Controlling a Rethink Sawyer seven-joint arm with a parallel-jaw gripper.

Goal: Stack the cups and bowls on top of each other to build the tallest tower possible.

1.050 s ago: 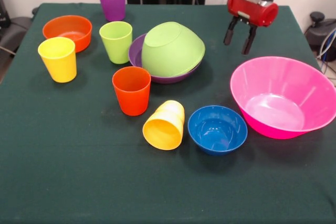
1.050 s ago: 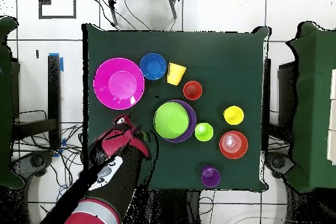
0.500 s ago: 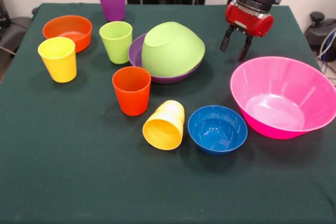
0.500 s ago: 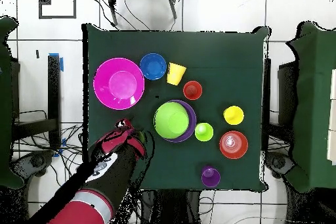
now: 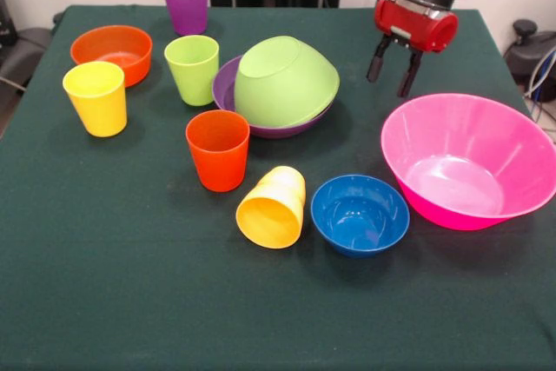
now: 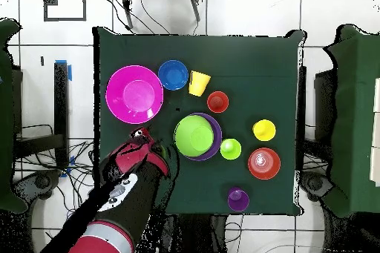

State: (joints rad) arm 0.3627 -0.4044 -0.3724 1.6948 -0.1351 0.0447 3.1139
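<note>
My gripper hangs open and empty above the table, just behind the big pink bowl. A lime green bowl lies upside down and tilted on the purple bowl. The blue bowl and the orange bowl sit upright. A yellow-orange cup lies on its side beside the blue bowl. The orange-red cup, lime green cup, yellow cup and purple cup stand upright.
A dark green cloth covers the table. Chairs and cables surround the table in the overhead view. The red and black arm reaches in from the bottom left there.
The gripper drifted slightly, dipping toward the table and then rising back a little. No cup or bowl has moved.
</note>
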